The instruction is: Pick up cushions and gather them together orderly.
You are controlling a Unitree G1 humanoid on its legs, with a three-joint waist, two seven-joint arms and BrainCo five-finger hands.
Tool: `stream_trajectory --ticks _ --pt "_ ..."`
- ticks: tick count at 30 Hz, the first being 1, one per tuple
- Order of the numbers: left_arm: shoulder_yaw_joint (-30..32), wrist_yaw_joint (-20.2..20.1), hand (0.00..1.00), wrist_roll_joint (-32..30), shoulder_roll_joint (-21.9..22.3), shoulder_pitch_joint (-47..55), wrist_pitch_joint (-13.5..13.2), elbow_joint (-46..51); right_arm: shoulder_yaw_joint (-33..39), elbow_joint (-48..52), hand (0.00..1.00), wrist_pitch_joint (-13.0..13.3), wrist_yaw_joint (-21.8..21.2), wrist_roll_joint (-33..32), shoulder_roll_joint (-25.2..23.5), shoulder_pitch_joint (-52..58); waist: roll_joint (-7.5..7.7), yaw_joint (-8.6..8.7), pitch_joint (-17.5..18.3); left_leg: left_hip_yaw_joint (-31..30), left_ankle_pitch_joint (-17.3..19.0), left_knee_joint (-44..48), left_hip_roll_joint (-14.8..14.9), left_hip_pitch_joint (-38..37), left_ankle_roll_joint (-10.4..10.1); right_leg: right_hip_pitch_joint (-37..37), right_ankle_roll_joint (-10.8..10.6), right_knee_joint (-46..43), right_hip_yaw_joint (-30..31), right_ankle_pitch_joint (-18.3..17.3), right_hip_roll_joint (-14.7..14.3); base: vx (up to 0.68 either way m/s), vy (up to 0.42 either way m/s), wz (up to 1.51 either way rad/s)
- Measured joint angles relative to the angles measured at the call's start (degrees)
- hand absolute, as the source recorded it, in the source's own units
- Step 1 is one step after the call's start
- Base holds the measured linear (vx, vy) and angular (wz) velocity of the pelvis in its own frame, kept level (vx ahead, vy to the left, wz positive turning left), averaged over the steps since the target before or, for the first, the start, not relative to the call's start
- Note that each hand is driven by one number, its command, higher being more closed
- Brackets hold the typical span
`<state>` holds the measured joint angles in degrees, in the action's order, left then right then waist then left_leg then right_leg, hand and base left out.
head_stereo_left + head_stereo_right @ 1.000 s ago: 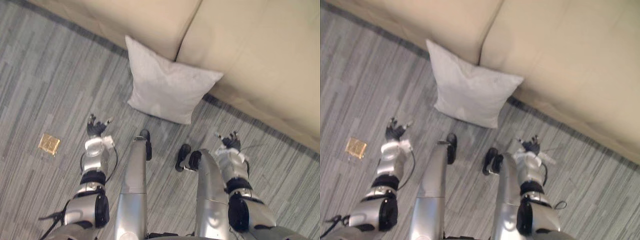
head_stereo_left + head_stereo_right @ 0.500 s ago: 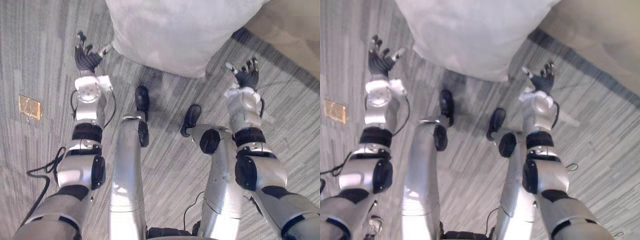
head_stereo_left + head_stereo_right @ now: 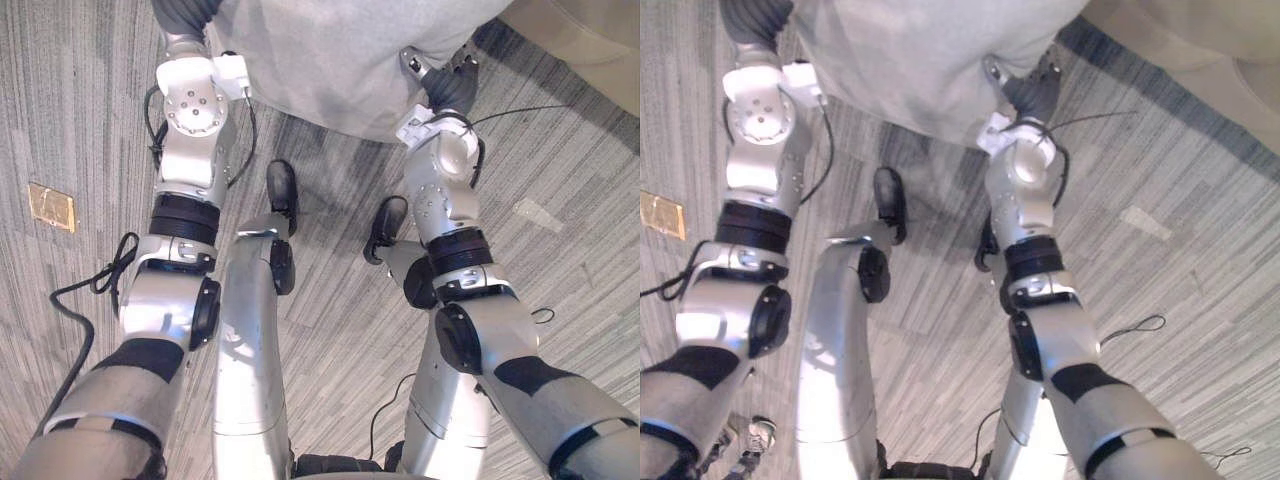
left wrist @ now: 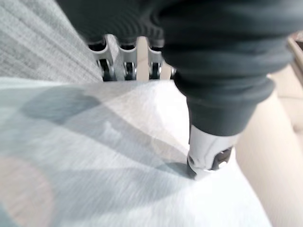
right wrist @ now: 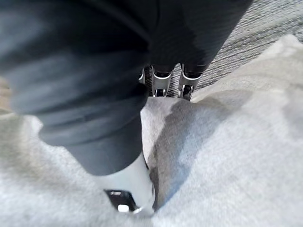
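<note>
A small square gold plate (image 3: 50,206) sits flat in the stripy grey floor (image 3: 90,110). The soft, pale grey cushion (image 3: 330,60) is on the floor by the smooth beige sofa (image 3: 585,25). The left hand (image 3: 183,12) is at its left edge and the right hand (image 3: 450,88) at its right. I cannot tell if either one grips.

- Both arms reach out ahead of the robot, side by side and apart.
- The left arm (image 3: 190,150) is stretched long. The left hand (image 3: 185,12) is at the left edge of the cushion (image 3: 340,50), dark ribbed cover up.
- The left thumb (image 4: 207,151) rests its tip on the fabric.
- The right arm (image 3: 440,190) bends slightly inward. The right hand (image 3: 447,85) meets the cushion's near right edge.
- The right thumb (image 5: 125,189) presses on the cloth beside a crease.
</note>
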<state>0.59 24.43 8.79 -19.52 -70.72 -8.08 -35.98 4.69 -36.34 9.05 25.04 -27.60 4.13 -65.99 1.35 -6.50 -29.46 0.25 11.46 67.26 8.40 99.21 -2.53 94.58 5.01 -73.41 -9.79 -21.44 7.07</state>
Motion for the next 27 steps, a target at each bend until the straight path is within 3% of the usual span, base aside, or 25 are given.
stream_trajectory --ticks 10,12,13,17,22,24,27 --pt "0.1 1.2 1.0 2.7 -2.2 3.5 -1.8 4.0 -3.9 8.3 1.0 1.0 -0.7 -4.1 -1.5 3.9 -0.04 -0.2 0.3 -0.1 1.0 -1.2 1.1 -6.6 0.1 -7.2 -0.1 3.0 -0.6 0.6 -1.1 0.0 0.006 -0.05" --pt "0.3 1.2 1.0 2.7 -0.2 7.1 -3.0 4.8 -5.1 9.6 1.0 2.8 -1.9 -4.3 -1.9 7.6 -0.01 -0.13 5.9 0.1 1.4 -1.0 1.5 -3.6 0.3 -4.2 -0.4 3.3 -0.6 0.6 -1.3 0.01 0.025 -0.18" --pt "0.7 1.2 1.0 2.8 1.1 8.7 -3.5 6.2 -5.1 11.2 1.0 3.4 -2.7 -4.4 -1.7 9.2 -0.1 -0.43 6.8 0.5 1.3 -0.1 1.6 -3.1 0.4 -3.5 -0.4 2.4 -0.1 0.6 -1.2 0.02 0.02 -0.13" --pt "0.8 1.2 1.0 4.9 5.6 12.9 -3.9 8.0 -4.6 13.2 1.0 3.4 -2.7 -4.3 -1.8 12.3 -0.15 -0.36 6.7 0.7 1.4 2.0 2.1 -4.7 0.4 -4.8 -0.4 0.1 -0.1 0.6 -1.0 0.01 -0.001 0.02" --pt "0.7 1.1 1.0 5.0 11.9 23.1 -5.2 14.2 -4.3 18.5 1.0 4.3 -3.0 -3.7 -2.1 19.8 -0.15 0.06 6.7 2.6 1.2 -5.3 3.2 -17.0 -0.2 -16.1 -1.6 7.3 -0.1 0.8 -1.7 -0.02 -0.021 -0.06" --pt "0.4 0.4 1.0 5.0 14.4 28.0 -6.8 17.6 -4.4 22.9 1.0 5.2 -4.5 -2.7 -2.7 25.1 -0.15 0.17 6.7 4.5 -0.2 -12.3 4.1 -25.7 -0.8 -24.1 -2.9 14.4 -1.0 2.6 -1.7 -0.03 -0.017 -0.21" --pt "-1.5 -0.4 1.0 5.0 16.9 34.3 -7.9 22.8 -4.6 27.7 1.0 6.6 -5.5 -1.7 -4.2 32.3 -0.39 0.84 8.1 5.7 -1.8 -19.5 3.9 -36.1 -0.9 -34.4 -2.5 22.2 -2.4 4.8 -1.7 0.04 -0.004 -0.05"
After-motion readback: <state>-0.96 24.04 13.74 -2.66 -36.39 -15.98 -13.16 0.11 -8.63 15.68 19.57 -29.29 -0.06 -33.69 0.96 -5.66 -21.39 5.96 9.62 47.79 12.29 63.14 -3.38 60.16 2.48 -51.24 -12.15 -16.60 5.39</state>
